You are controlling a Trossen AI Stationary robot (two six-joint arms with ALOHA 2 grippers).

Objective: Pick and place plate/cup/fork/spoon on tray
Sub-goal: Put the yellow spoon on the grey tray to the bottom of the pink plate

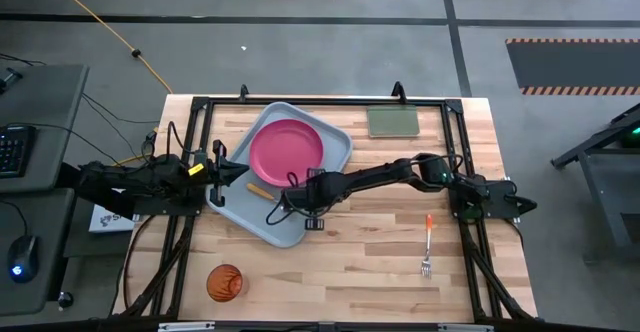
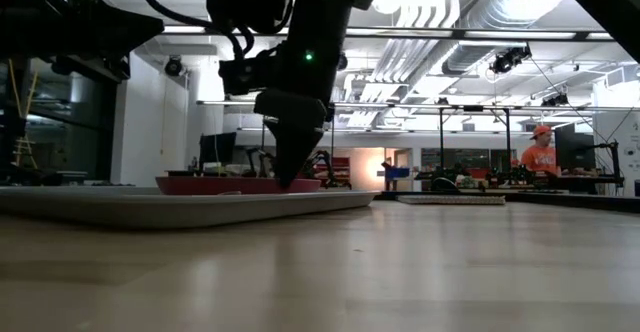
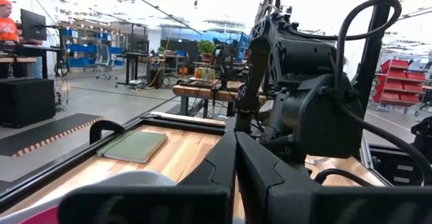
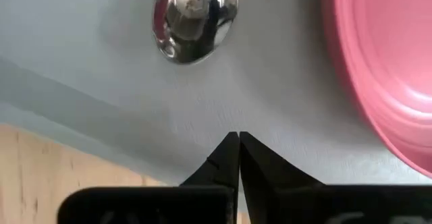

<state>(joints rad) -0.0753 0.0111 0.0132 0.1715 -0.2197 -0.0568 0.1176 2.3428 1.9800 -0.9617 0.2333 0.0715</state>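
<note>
While I watch from my station, I list the table [image 1: 350, 252] as follows.

Tray [image 1: 240, 212]: light grey-blue, lying at an angle on the table's left half.

Plate [image 1: 287, 150]: magenta-pink, flat on the tray's far part; its rim also shows in the right wrist view [image 4: 378, 82].

Spoon [image 1: 260, 189]: on the tray, just beside the plate's near edge, orange handle pointing toward the left arm. Its shiny bowl [image 4: 194, 21] lies on the grey tray floor, apart from the fingertips.

Right end effector [image 1: 284, 204]: reached across the table and standing over the tray near the spoon. Its fingers [image 4: 226, 163] are pressed together, nothing between them. From table height I see it [image 2: 290, 172] pointing down at the tray in front of the plate.

Left end effector [image 1: 235, 175]: at the tray's left edge, fingers [image 3: 223, 163] pressed together, pinching nothing that I can see.

Fork [image 1: 427, 247]: on bare wood at the right, tines toward the near edge, well apart from the tray.

Cup [image 1: 225, 283]: orange-red, on the wood near the front left corner.

Green pad [image 1: 393, 121]: flat at the far edge, right of the tray.

Person in orange [image 2: 541, 154]: far back in the room.
</note>
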